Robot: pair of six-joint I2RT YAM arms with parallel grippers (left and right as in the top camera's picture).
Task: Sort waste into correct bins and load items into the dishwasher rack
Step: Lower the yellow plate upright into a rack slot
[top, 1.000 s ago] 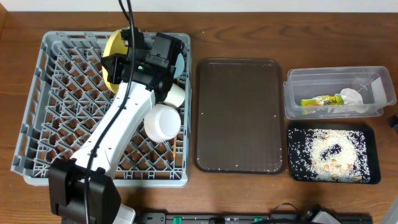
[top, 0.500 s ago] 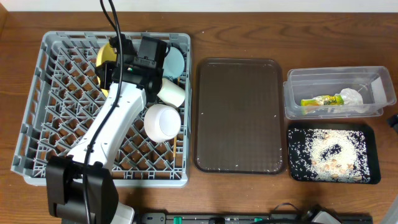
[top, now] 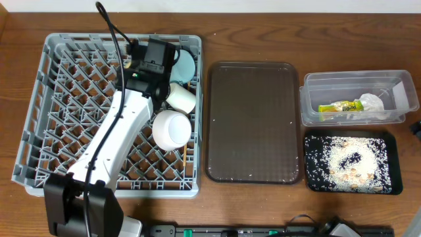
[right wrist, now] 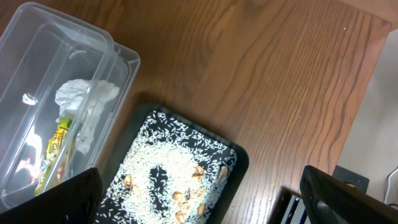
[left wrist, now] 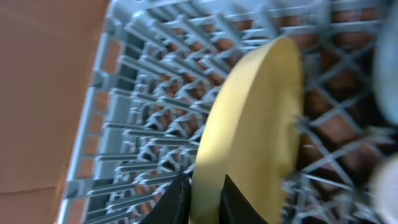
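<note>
Straddling yellow plate (left wrist: 252, 118) rim, L hand (left wrist: 204, 185), in rack (left wrist: 134, 134)

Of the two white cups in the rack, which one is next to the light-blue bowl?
The tipped white cup, directly in front of the light-blue bowl; the rounder white cup sits farther toward the rack's front edge.

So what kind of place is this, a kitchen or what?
Probably a robot test bench staged as a dish-clearing station: a white robot arm reaches into a large grey plastic dishwasher rack on a wooden table, and a shallow black rectangular tray holds rice scraps.
</note>
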